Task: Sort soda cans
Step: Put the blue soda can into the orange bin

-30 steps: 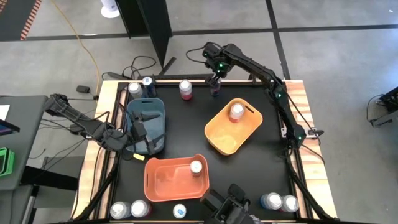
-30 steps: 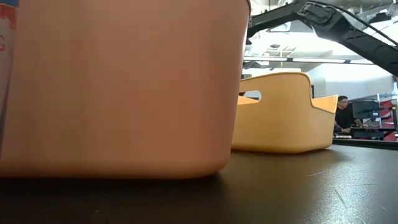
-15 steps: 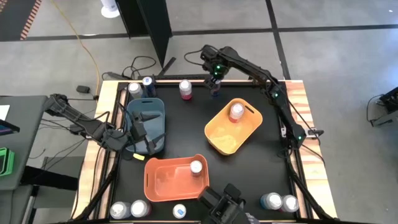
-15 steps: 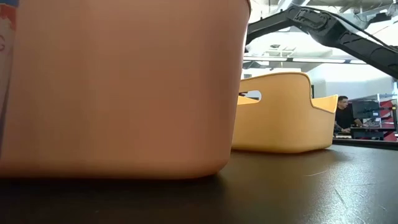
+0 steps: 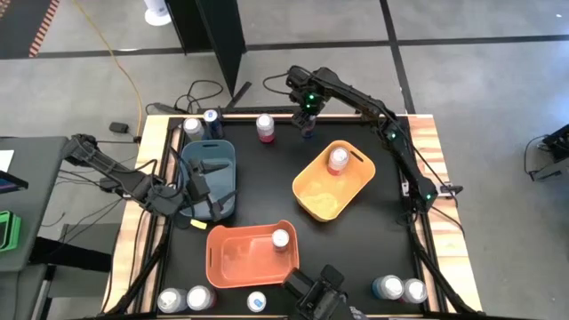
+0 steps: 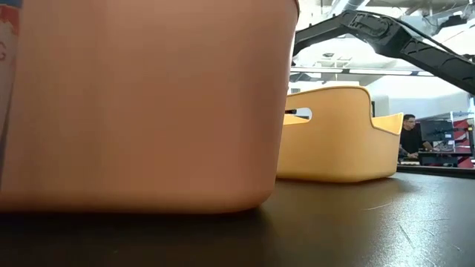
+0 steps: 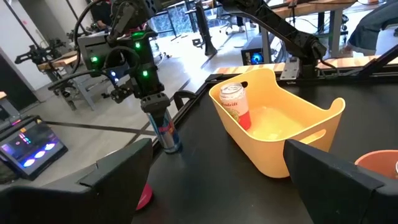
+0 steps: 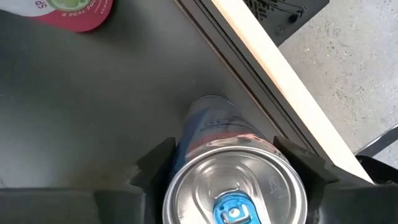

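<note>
Right gripper (image 5: 307, 122) fingers apparently pressing blue can (image 8: 231, 186), far table edge

We are in a robot lab, a big work room. The floor (image 5: 462, 80) is bare grey concrete with dark lines on it, and a yellow cable (image 5: 124, 67) runs across it. Our black table (image 5: 267, 191) has a wooden edge and 3 dark robot arms bolted to it. Past the table we see more desks (image 7: 62, 59), glowing screens (image 7: 28, 149) and bright ceiling lights (image 6: 334, 55). A person (image 6: 408, 137) sits far off at a desk with monitors (image 6: 438, 133).
</note>
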`<action>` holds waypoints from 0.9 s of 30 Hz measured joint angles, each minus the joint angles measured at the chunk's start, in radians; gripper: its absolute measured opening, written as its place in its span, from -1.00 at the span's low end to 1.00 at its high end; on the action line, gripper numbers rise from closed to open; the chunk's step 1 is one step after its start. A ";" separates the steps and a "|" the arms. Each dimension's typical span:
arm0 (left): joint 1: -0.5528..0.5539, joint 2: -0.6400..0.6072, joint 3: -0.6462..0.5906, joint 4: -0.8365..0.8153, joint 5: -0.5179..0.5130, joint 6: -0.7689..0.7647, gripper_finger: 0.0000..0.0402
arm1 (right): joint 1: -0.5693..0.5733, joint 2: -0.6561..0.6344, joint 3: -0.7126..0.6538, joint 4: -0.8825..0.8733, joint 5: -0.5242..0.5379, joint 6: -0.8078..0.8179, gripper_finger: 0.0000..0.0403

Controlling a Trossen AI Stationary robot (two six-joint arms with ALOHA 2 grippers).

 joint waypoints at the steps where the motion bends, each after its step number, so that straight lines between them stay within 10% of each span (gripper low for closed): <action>1: 0.000 0.000 0.000 0.000 0.000 -0.001 0.79 | 0.002 0.000 0.000 -0.002 0.000 0.000 0.16; 27: 0.000 0.000 0.000 0.001 -0.001 -0.003 0.79 | 0.361 -0.349 0.004 -0.062 0.040 -0.023 0.16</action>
